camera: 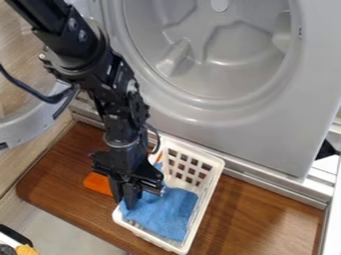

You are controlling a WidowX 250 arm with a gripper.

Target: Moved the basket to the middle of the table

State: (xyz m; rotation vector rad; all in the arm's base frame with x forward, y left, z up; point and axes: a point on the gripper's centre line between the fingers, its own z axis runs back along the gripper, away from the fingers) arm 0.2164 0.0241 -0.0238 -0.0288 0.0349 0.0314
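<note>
1. Basket (212, 182): white plastic, open-topped, rect. w/ rounded corners; rows of sq. holes seen in far-end wall. Stood upright on brown wood table (259, 214), approx. mid-length, set at a slant, far end toward the machine, near end toward btm of view.
2. Contents: blue cloth (166, 211), crumpled, laid mostly in near half; some blue also seen farther back, by L wall.
3. Edges: table's back edge is bordered by pale rail (266, 190), w/ basket's far end close to it. Rounded L corner of table is seen well L of basket; front edge is run diagonally below. Brown wood is extended both sides, w/ a wide stretch on R.
4. L side: orange item (98, 184) is placed on table near basket, partly hidden by arm.
5. Arm: black, brought in from upper L, angled down; gripper (126, 203) is held low, pointed down at basket's L side, nr cloth. It is set nearly closed; whether it is clamped on the rim can't be told.
6. Behind: grey machine front (233, 137) w/ big round recess; part of round door (23, 132) at L.
</note>
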